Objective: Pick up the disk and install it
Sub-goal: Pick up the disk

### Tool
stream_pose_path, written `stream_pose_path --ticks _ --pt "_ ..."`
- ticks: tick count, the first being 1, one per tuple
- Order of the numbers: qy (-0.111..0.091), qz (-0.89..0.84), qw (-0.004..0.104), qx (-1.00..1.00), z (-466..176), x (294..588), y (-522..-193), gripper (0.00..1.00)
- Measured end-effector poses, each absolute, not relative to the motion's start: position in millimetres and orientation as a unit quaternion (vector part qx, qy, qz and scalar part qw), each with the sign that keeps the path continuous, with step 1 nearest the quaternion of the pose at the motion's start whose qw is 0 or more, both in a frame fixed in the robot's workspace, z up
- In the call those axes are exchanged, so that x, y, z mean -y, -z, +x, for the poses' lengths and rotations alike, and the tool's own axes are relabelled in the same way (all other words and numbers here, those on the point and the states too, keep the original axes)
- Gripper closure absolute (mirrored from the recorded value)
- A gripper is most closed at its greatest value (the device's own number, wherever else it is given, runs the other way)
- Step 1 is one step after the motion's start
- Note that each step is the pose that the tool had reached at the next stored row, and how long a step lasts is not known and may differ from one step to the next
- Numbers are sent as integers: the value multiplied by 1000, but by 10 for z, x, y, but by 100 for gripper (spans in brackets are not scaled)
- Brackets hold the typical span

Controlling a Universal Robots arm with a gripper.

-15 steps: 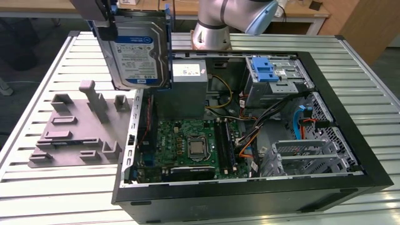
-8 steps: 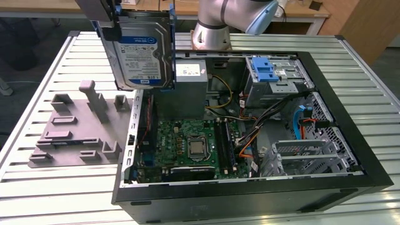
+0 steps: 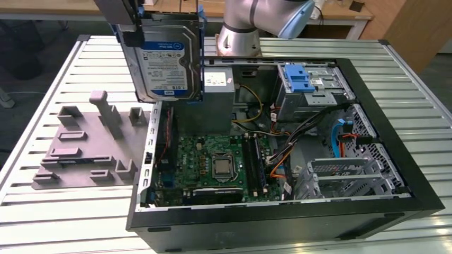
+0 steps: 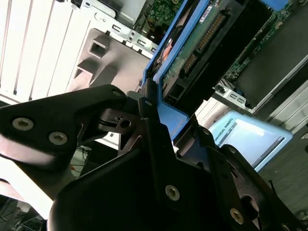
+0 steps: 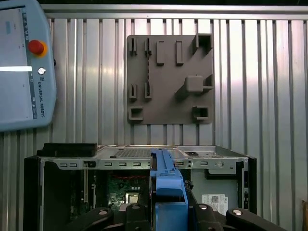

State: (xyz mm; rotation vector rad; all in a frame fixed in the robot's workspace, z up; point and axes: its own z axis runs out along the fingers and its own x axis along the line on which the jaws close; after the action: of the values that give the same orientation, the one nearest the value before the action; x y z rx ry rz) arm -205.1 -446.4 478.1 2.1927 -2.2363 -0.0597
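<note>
The disk (image 3: 166, 58) hangs upright in the air above the far corner of the open computer case (image 3: 282, 225), on the exterior view's left. It is a silver drive with a white-and-blue label and a blue carrier frame. My gripper (image 3: 156, 11) is shut on its upper end, the fingers pressing the frame's two sides. In the second wrist view the black fingers (image 4: 149, 120) clamp the blue frame, and the disk's (image 4: 192, 45) green circuit board and connector face the camera. In the first wrist view the disk's blue edge (image 5: 166, 185) runs out from my gripper (image 5: 168, 211) over the case.
Inside the case lie a motherboard (image 3: 219, 164), a grey power supply (image 3: 215, 98), a blue-latched metal cage (image 3: 305, 79) and loose cables (image 3: 332, 137). A grey fixture plate (image 3: 78, 153) with raised blocks lies on the slatted table (image 3: 63, 211). A teach pendant (image 5: 21, 62) lies on the table to the left of the plate in the first wrist view.
</note>
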Motion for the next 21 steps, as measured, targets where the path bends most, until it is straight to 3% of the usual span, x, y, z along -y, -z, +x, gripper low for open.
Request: stream_pose_path --ticks 21 --pt "19 700 5 714 -1616 4575 -4781 64"
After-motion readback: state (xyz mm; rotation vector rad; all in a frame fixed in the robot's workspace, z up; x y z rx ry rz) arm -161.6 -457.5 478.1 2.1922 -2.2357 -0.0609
